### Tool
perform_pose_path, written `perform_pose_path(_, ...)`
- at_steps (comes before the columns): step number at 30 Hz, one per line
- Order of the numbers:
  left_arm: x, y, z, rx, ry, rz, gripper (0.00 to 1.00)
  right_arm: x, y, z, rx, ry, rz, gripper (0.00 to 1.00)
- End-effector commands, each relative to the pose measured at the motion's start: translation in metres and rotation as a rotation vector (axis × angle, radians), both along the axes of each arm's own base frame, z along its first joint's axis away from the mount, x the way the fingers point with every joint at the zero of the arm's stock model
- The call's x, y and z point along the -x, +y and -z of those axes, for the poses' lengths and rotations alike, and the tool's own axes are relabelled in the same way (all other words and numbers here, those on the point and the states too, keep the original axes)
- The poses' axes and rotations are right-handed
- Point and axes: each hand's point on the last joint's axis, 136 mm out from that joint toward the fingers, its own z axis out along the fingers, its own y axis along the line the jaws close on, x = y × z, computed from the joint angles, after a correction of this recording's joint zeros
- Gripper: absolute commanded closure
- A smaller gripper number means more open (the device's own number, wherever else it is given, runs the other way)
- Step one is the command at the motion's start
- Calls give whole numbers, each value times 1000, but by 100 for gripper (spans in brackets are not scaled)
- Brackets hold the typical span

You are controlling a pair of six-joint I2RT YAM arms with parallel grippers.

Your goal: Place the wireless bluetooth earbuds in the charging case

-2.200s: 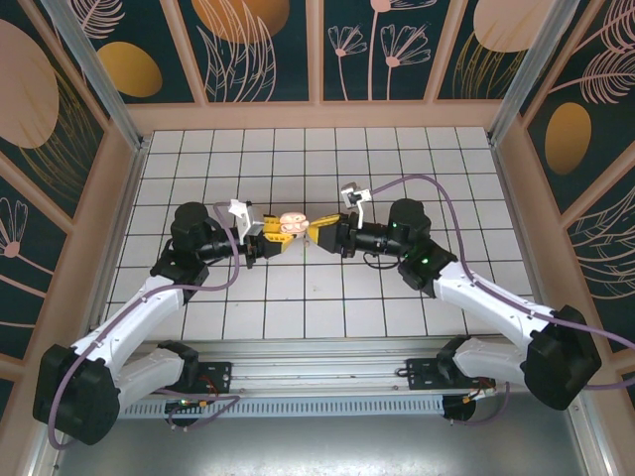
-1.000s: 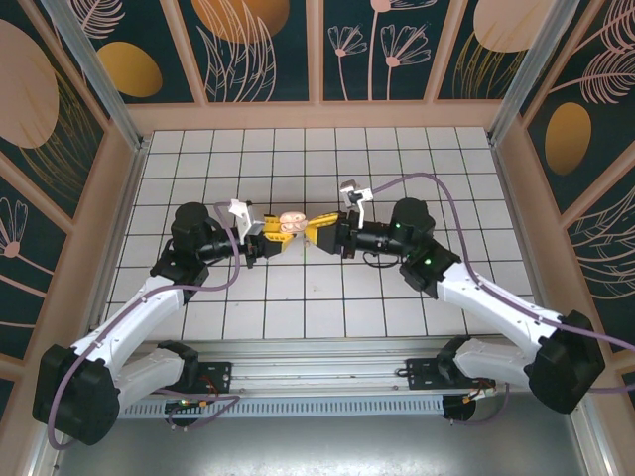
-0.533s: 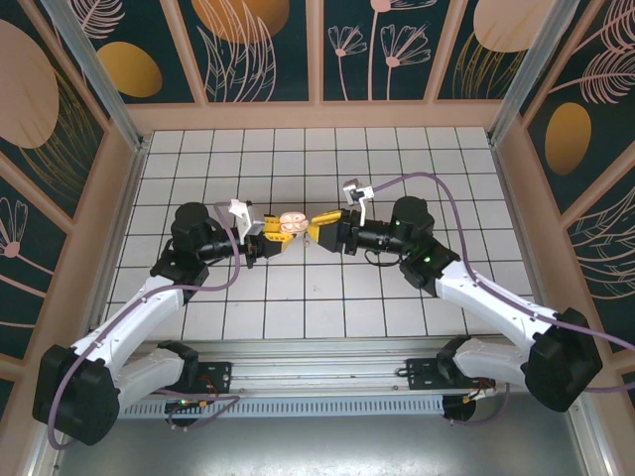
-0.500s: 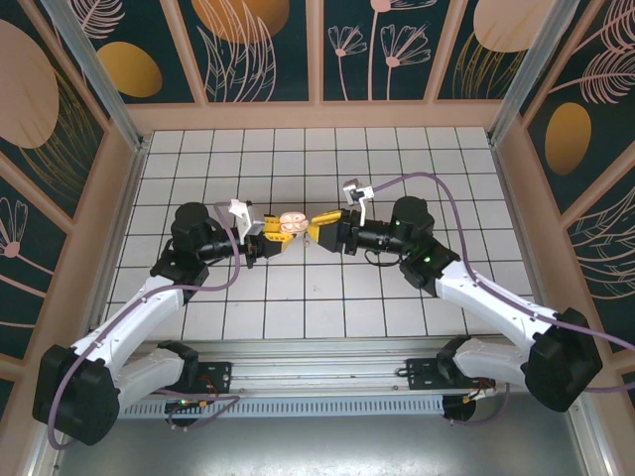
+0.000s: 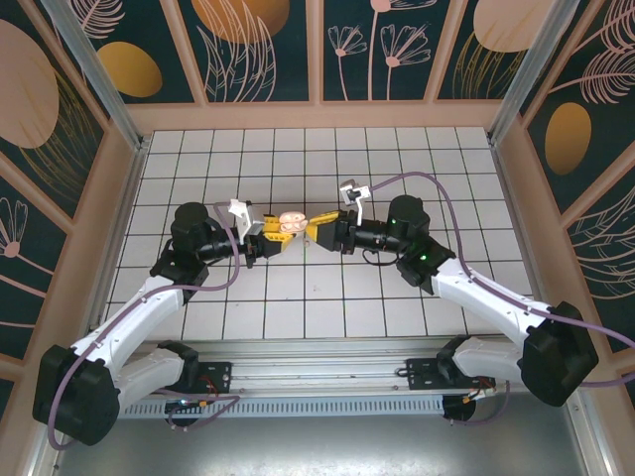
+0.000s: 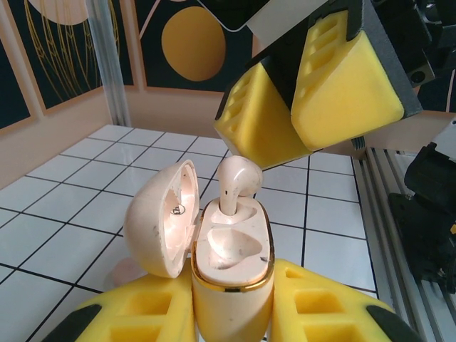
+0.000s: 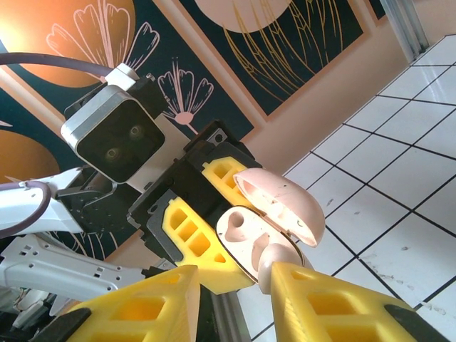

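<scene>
Starting nearest, from the left wrist: pinching the base of the charging case (image 6: pixel 231 249) from both sides with the yellow foam fingers of the left gripper (image 6: pixel 229 313), and holding it upright above the white tiled table (image 6: pixel 64 206). Hanging the lid (image 6: pixel 160 217) open to the left, joined to the base along one edge. Showing a smooth pale hollow in the nearer socket. Standing one of the wireless bluetooth earbuds (image 6: pixel 237 182) stem-down in the farther socket, and poking its rounded head above the gold rim (image 6: pixel 228 285). Hovering just above that head with the right gripper (image 6: pixel 293 100), and looking nearly closed from this angle.

Looking back from the right wrist: parting the right gripper's fingers by a narrow gap, clasping nothing between them, and pointing the tips just beside the open base. Not showing plainly whether touching the earbud or only near it.

Looking down from overhead: reaching inward from the near edge with the left arm (image 5: pixel 129 327) and the right arm (image 5: pixel 486 297), and meeting gripper to gripper around the middle of the table, with the case between. Lying beyond, further grid tiles. Standing farthest back, the dark floral wall panels (image 5: pixel 377 50).
</scene>
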Motion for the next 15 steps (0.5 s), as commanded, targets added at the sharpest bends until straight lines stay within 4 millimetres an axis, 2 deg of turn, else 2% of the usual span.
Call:
perform_pose_path(1,6,-1,-14,16,-55,27,76,10,8,-16,-39,-32,-56,70)
perform_pose_path(15,6,-1,-15,16,-59,23,76,13,11,-16,-39,-28,-56,75)
